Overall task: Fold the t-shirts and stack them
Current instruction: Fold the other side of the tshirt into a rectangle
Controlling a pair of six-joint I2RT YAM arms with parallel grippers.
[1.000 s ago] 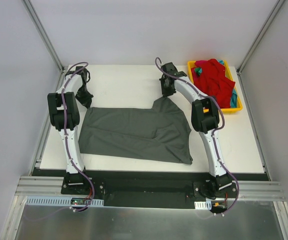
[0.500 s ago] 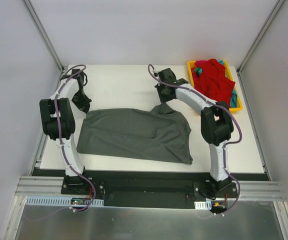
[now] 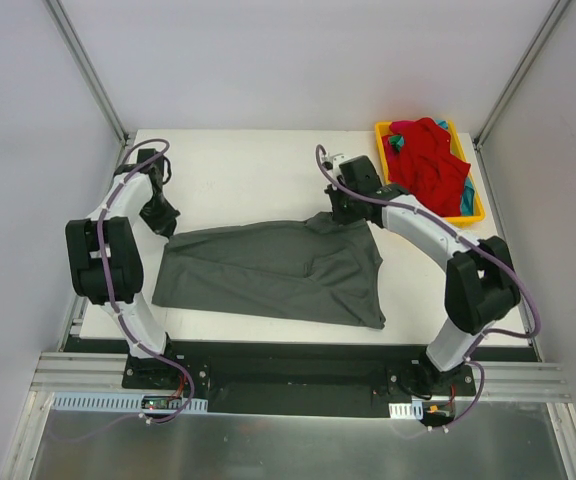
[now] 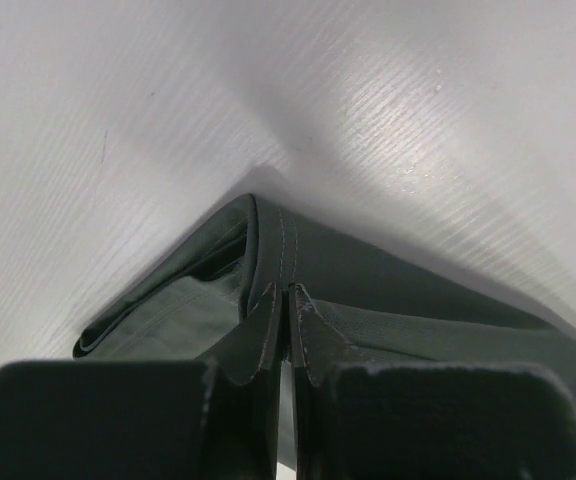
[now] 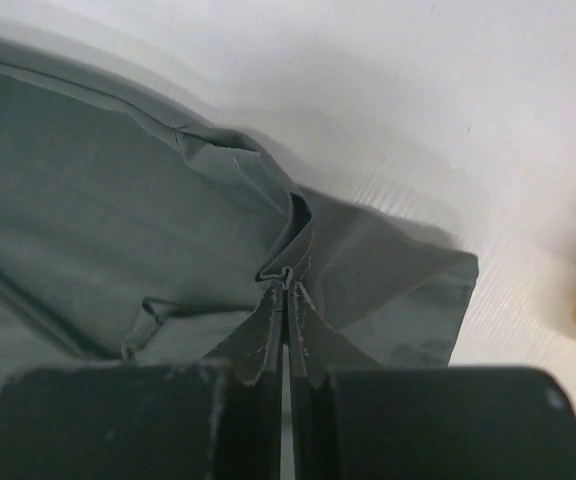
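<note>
White arms (image 3: 136,315), black joints (image 3: 103,262), purple cables (image 3: 318,160)

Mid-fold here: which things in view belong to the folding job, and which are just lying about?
Job:
- grey t-shirt, pinched at its far corners by the left gripper and the right gripper
- red t-shirt
- teal t-shirt, only a bit showing

Lying about:
- yellow tray under the red and teal shirts

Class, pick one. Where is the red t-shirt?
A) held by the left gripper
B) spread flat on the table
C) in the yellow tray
C: the red t-shirt lies bunched in the yellow tray; the grey t-shirt is the one spread out.
</note>
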